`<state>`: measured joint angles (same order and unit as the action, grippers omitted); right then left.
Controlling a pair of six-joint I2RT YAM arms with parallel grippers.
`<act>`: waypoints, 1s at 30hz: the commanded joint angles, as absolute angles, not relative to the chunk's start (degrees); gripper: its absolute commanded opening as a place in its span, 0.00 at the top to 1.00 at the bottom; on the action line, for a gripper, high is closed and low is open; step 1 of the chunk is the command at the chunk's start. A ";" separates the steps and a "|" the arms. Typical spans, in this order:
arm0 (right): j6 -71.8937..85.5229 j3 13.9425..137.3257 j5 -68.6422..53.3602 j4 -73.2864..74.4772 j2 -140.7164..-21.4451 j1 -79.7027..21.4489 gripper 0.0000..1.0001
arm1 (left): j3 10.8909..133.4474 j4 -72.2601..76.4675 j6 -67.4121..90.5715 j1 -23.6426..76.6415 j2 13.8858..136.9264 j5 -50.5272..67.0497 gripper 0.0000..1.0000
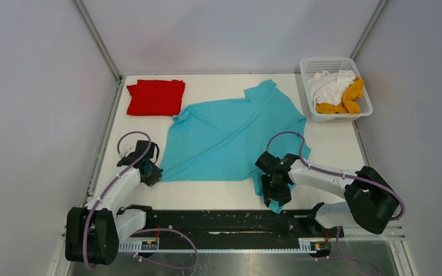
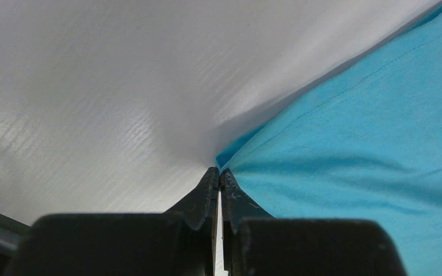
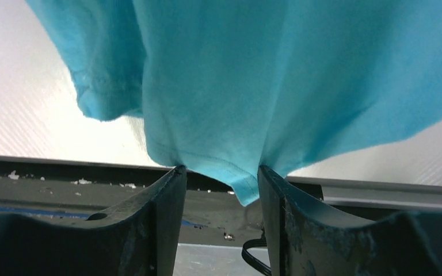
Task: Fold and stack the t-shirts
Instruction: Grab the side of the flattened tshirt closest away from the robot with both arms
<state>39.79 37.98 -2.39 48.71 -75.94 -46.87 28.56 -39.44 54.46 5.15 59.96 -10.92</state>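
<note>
I see a turquoise t-shirt [image 1: 230,138] spread flat and lightly creased on the tabletop [image 1: 334,149], left of the white basket [image 1: 308,86]. My left gripper [image 2: 219,172] is pinched tight on one hem corner. My right gripper [image 3: 218,169] stands half-wide around the other. A folded red t-shirt [image 1: 155,96] lies farther left of the basket.

1. The left white-and-black jointed arm [image 1: 112,192] reaches from its base towards one o'clock, with the wrist low.
2. The left black two-finger gripper [image 2: 217,172] has its jaws pressed together, pinching a corner of the turquoise-blue fabric t-shirt [image 2: 351,144].
3. The right white-and-black jointed arm [image 1: 322,175] stretches towards nine o'clock.
4. The right black two-finger gripper [image 3: 221,169] points towards six o'clock. Its jaws stand apart, with the shirt's hem hanging between them.
</note>
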 commanded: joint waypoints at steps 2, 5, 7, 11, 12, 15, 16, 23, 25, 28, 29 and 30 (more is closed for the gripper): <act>42.46 36.51 -1.00 44.01 -79.30 -47.46 0.44 | 29.81 -38.76 54.48 5.20 59.87 -11.03 1.00; 43.78 36.58 2.91 44.62 -81.05 -47.46 0.54 | 30.11 -38.99 54.57 5.24 59.96 -11.23 1.00; 45.08 36.64 3.95 45.15 -81.03 -47.42 0.65 | 30.44 -39.53 54.54 5.26 59.67 -11.52 1.00; 46.35 37.03 4.26 48.25 -77.48 -47.46 0.93 | 30.79 -41.74 54.89 5.26 57.89 -12.61 1.00; 46.18 37.13 4.15 49.40 -75.65 -47.46 0.96 | 30.72 -42.40 55.05 5.27 57.04 -12.87 1.00; 45.81 37.98 4.50 54.65 -68.08 -47.46 1.00 | 29.71 -45.21 55.72 5.23 54.35 -13.74 1.00; 45.94 38.42 5.21 57.16 -66.14 -47.46 1.00 | 29.10 -46.38 56.15 5.26 53.31 -14.09 1.00; 45.84 38.92 1.98 66.91 -55.89 -47.46 1.00 | 28.21 -52.57 61.49 6.08 45.64 -11.67 1.00; 46.70 38.47 0.66 67.78 -54.27 -47.46 1.00 | 29.01 -55.36 63.25 6.23 42.55 -11.54 1.00; 46.63 39.35 1.24 71.25 -54.00 -47.46 1.00 | 30.56 -60.46 65.97 6.74 38.10 -12.62 1.00; 46.17 39.55 1.25 72.35 -53.88 -47.43 1.00 | 30.64 -61.15 66.78 7.15 36.76 -12.83 1.00; 46.21 39.52 0.88 72.67 -53.66 -47.39 1.00 | 30.75 -61.84 67.40 7.26 35.59 -12.99 1.00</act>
